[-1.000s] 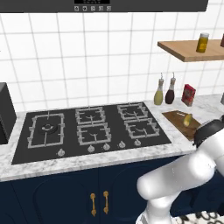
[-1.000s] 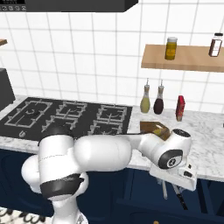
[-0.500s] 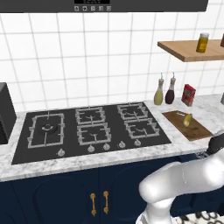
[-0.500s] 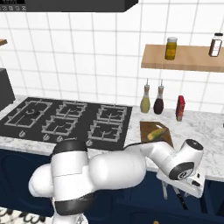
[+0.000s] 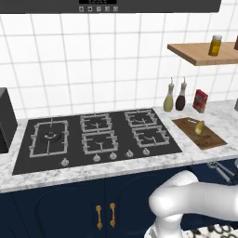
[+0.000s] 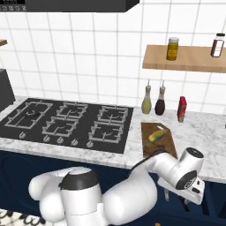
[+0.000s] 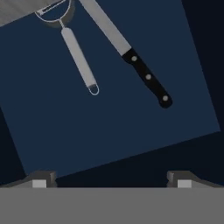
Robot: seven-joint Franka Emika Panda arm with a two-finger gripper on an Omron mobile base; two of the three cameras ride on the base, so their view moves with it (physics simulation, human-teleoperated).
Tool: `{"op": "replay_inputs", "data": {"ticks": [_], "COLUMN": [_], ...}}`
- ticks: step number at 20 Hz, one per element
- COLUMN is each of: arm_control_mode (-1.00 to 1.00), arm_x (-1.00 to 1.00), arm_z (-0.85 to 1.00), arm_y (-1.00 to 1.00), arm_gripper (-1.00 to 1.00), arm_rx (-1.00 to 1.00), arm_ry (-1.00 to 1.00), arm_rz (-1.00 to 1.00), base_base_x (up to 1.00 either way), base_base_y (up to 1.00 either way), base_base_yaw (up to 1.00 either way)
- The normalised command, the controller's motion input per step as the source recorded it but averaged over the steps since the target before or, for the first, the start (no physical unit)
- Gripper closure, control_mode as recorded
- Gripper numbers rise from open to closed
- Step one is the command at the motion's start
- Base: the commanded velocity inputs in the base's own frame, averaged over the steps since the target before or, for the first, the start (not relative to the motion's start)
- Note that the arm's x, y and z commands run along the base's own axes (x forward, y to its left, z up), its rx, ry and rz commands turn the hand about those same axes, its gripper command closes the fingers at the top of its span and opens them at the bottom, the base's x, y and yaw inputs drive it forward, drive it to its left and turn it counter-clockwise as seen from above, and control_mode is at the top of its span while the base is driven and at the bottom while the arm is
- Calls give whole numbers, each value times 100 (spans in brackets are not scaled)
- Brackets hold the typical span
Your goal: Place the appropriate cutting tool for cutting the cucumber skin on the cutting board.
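Note:
The cutting tool, a slender grey peeler, lies on the dark blue drawer floor, blade end at the top left of the hand view. Beside it lies a black-handled knife. My gripper hovers above the drawer, open, with nothing between its fingertips, some way short of both tools. The stubby yellow-green cucumber rests on the dark brown cutting board on the counter right of the stove. My hand hangs below the counter's front edge, in front of the board.
A yellow-green bottle, a dark bottle and a red box stand behind the board. A wooden wall shelf with jars hangs above. The black gas stove fills the counter's middle. Navy cabinet fronts sit below.
My arm has swung right and down. The hand dropped from counter height to below the counter's edge. The jaws stayed wide apart; cucumber and board have not moved.

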Motion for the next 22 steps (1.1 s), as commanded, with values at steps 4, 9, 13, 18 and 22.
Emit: {"op": "replay_inputs", "data": {"ticks": [4, 9, 13, 18, 22], "arm_control_mode": [-100, -100, -100, -100, -100], "arm_x": [-1, 0, -3, -36, -43], "arm_z": [-43, -41, -25, -24, -24], "arm_y": [16, 4, 0, 0, 0], "arm_gripper": [-100, -100, -100, -100, -100], "arm_rx": [-6, -5, -2, 0, 0], "arm_ry": [0, 0, 0, 0, 0], "arm_rz": [0, 3, 5, 7, 9], "base_base_x": [0, 0, 0, 0, 0], "base_base_y": [0, 0, 0, 0, 0], "base_base_yaw": [0, 0, 0, 0, 0]}}
